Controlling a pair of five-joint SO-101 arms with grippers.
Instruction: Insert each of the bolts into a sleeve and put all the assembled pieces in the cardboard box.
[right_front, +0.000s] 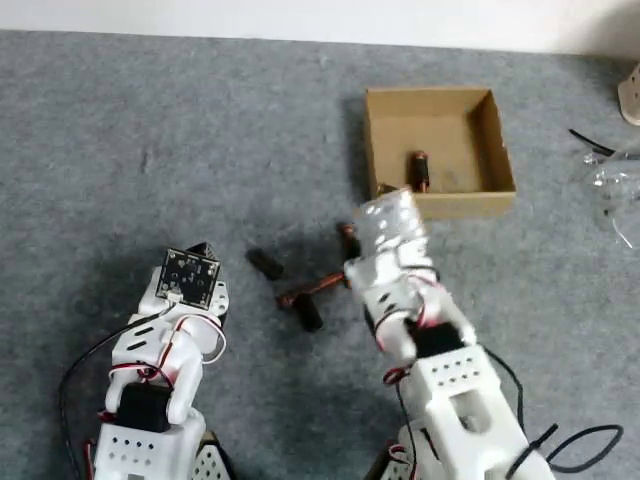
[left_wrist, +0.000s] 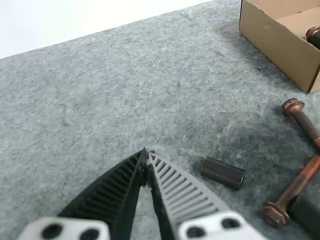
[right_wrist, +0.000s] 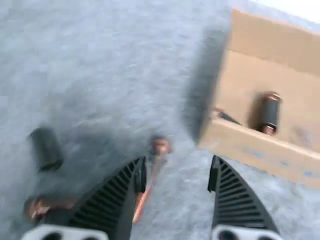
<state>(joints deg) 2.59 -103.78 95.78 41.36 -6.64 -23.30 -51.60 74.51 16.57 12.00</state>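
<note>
Your worktop (right_front: 120, 150) is a grey felt-like mat that meets a pale wall along its far edge. The cardboard box (right_front: 440, 205) sits near that far edge, toward the right. Two assembled pieces (right_front: 420, 170), each a bolt in its sleeve, already lie inside.

Your right gripper (right_wrist: 176, 172) hangs low over the middle of the worktop, just in front of the box. Its fingers are spread wide and hold nothing. Your left gripper (left_wrist: 146, 167) is nearer the front left, with its fingers pressed together tip to tip, also holding nothing.

One bolt (right_wrist: 159, 146) lies between the right fingers, close against one of them. A second bolt (right_front: 312, 287) lies loose in the middle. A dark sleeve (right_front: 310, 316) lies just beside it, and I cannot tell whether they touch. A second sleeve (right_front: 265, 264) lies apart, toward the left arm.

As I read it, you are on the third of four assemblies, at the bolt pickup. Next, centre the right fingers over the shank, lower, and close near the head so the threaded end stays free. Open the left fingers and take the lone sleeve to meet it.
</note>
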